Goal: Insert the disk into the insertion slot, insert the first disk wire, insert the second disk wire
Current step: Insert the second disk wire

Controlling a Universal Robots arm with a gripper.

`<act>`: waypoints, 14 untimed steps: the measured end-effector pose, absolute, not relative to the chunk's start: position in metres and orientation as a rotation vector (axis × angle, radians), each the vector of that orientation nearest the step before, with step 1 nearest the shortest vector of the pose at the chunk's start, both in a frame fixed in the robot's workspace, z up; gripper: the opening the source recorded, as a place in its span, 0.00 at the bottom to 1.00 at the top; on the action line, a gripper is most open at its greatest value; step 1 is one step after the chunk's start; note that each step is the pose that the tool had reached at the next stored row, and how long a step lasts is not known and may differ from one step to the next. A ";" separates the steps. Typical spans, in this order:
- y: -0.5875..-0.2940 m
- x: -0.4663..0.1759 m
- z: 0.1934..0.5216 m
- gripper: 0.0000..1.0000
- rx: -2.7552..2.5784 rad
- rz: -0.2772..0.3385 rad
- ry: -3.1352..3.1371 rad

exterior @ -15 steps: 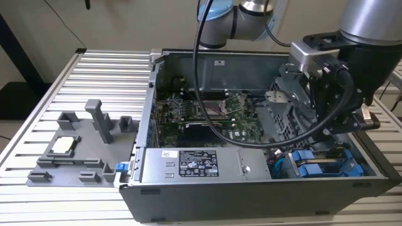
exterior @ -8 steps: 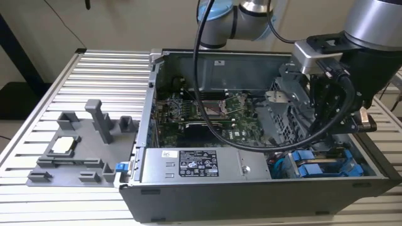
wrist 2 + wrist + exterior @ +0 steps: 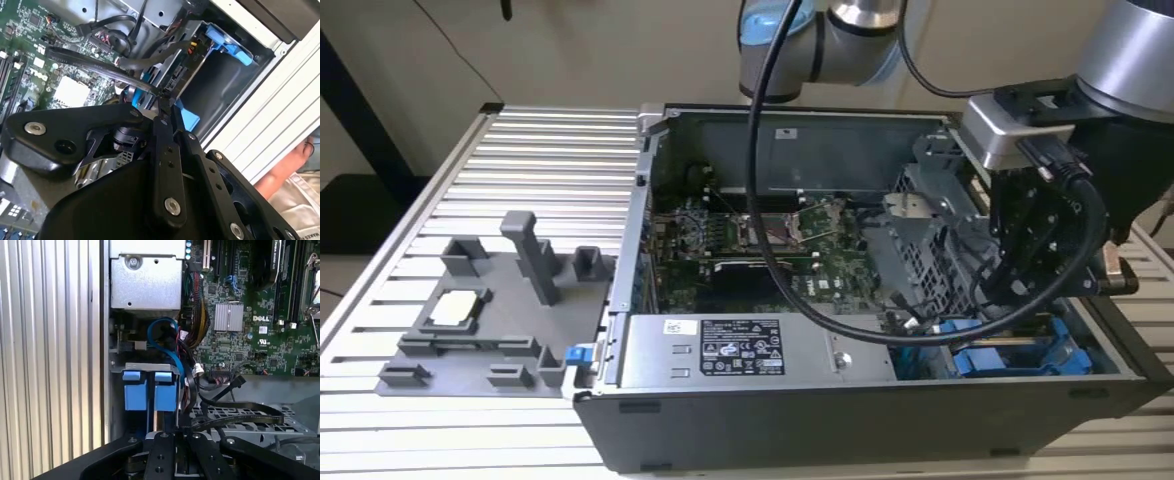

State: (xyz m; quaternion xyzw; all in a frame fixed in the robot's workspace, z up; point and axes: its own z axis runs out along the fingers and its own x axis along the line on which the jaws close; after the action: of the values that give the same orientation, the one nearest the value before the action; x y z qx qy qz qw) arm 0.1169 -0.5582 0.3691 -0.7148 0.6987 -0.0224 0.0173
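Your gripper [image 3: 165, 102] is right over the slot [image 3: 150, 371], fingers [image 3: 162, 150] pinched together on a black wire [image 3: 95, 67].

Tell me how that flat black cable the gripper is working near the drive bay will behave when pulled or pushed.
The flat black cable is probably floppy: it lies in a loose curve across the grey metal cage. Being thin, it likely bends under push rather than transmitting it. The gripper appears shut on it, so a pull should mostly straighten it first.

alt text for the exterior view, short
A robot arm's black claw reaches into an open grey computer case near blue plastic drive tabs, with the green motherboard exposed and a grey plastic fixture tray at the exterior view's left.
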 end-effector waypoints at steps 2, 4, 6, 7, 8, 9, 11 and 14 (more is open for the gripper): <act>-0.560 0.118 0.368 0.16 -2.219 -0.065 2.170; -0.561 0.118 0.367 0.16 -2.210 -0.060 2.176; -0.561 0.118 0.366 0.16 -2.191 -0.057 2.192; -0.561 0.118 0.366 0.16 -2.187 -0.055 2.195; -0.562 0.119 0.366 0.16 -2.187 -0.051 2.196; -0.562 0.121 0.366 0.16 -2.190 -0.042 2.199; -0.564 0.124 0.366 0.16 -2.194 -0.028 2.204; -0.565 0.127 0.365 0.16 -2.193 -0.019 2.203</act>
State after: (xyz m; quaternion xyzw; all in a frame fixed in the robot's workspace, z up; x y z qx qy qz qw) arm 0.1271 -0.5653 0.3648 -0.7053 0.7087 -0.0060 0.0165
